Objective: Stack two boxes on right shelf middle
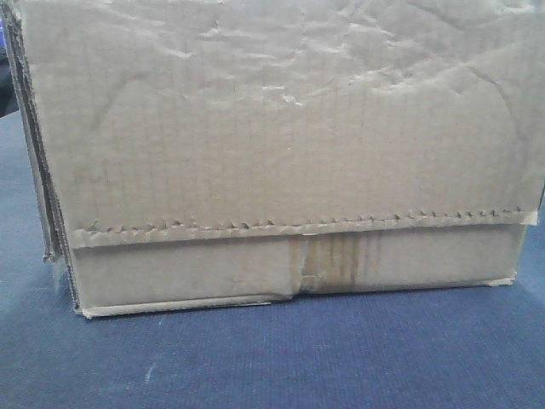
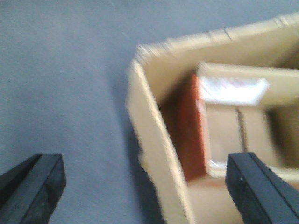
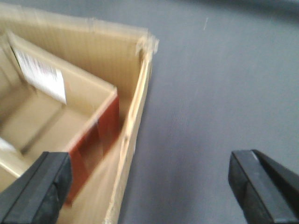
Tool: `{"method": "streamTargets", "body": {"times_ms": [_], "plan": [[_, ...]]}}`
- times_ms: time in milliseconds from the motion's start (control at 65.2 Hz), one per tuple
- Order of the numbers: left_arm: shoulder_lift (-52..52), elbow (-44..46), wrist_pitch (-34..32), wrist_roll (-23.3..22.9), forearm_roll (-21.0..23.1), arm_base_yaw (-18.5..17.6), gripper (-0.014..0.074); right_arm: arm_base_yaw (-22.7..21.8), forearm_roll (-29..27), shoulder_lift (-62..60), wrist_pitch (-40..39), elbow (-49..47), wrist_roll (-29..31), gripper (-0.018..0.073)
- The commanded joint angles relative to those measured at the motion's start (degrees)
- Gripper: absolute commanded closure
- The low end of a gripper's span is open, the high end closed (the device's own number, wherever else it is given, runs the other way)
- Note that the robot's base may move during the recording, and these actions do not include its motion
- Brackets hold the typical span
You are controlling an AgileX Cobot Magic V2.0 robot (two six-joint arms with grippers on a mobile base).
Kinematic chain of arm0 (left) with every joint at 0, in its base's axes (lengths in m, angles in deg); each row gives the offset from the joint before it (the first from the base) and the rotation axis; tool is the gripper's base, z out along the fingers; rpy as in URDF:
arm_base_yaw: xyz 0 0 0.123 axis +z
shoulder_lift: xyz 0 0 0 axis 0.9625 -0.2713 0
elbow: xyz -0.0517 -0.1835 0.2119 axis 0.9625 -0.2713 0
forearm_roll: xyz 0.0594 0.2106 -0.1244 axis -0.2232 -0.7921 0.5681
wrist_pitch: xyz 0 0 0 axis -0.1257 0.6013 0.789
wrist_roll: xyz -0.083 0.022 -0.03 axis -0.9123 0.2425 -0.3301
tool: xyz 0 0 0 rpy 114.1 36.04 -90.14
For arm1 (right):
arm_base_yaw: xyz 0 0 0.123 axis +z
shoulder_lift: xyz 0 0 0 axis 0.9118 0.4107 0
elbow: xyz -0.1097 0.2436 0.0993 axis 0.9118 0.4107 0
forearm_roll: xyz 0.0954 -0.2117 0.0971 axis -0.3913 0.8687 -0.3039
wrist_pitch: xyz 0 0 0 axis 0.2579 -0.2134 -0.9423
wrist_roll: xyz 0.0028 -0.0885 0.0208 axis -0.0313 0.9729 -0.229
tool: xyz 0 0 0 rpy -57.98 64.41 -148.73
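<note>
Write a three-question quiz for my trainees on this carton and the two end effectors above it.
1. True or false: the carton is sealed shut on top.
2. The left end effector is: A) shut on the carton wall; B) open, straddling the carton wall; C) holding a blue bin.
3. Fill in: the smaller box inside the carton bears a white ____.
Key: 1 false, both wrist views show it open; 2 B; 3 label.

Front camera faced the box point(image 1: 281, 153) close and low; both wrist cameras looked down into its open top.
</note>
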Motion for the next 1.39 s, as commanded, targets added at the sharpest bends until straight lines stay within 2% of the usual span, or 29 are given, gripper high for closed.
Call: {"method": "streamTargets", "body": {"times_ms": [0, 261, 598, 858, 996, 1058, 1104, 1196, 1211, 1257, 1303, 1334, 1379], "plan": [[0.43, -3.29, -0.43, -0.42, 3.03, -1.09, -0.0002, 0.07, 0.71, 3.71, 2.08, -1.13, 1.47, -0.001], [-1.64, -11.22, -2.45, -0.42, 3.29, -4.01, -0.0002, 1.96, 0.2, 11.6, 2.68, -1.13, 1.87, -0.001], [-9.35, -11.66, -1.16, -0.77, 3.43, -4.47, -0.0002, 1.96, 0.2, 19.19, 1.94, -1.13, 1.87, -0.001], [-11.1, -11.7, -0.43, -4.56, -1.06, -4.47, 0.0002, 1.96, 0.2, 21.44, 0.82, -1.13, 1.87, -0.001], [-11.1, -11.7, -0.43, -4.93, -1.04, -4.47, 0.0076, 1.96, 0.2, 21.48, -0.4, -1.13, 1.87, -0.001], [-11.1, -11.7, -0.43, -5.06, -1.04, -4.47, 0.0152, 1.96, 0.2, 21.48, -0.53, -1.13, 1.87, -0.001], [-11.1, -11.7, -0.43, -5.06, -1.04, -4.47, 0.0241, 1.96, 0.2, 21.48, -0.52, -1.13, 1.87, -0.0001], [-11.1, -11.7, -0.43, -5.42, -1.04, -4.47, 0.0433, 1.96, 0.2, 21.48, -0.52, -1.13, 1.87, 0.0106], [-11.1, -11.7, -0.43, -5.42, -1.04, -4.47, 0.0486, 1.96, 0.2, 21.48, -0.52, -1.13, 1.87, 0.0134], [-11.1, -11.7, -0.43, -5.42, -1.04, -4.47, 0.0596, 1.96, 0.2, 21.48, -0.42, -1.13, 1.87, 0.0235], [-11.1, -11.7, -0.43, -5.42, -1.04, -4.47, 0.0705, 1.96, 0.2, 21.48, -0.42, -1.13, 1.87, 0.0382], [-11.1, -11.7, -0.43, -5.42, -1.04, -4.47, 0.0707, 1.96, 0.2, 21.48, -0.31, -1.13, 1.87, 0.0451], [-11.1, -11.7, -0.43, -5.42, -1.04, -4.47, 0.0708, 1.96, 0.2, 21.48, -0.2, -1.13, 1.76, 0.0617]]}}
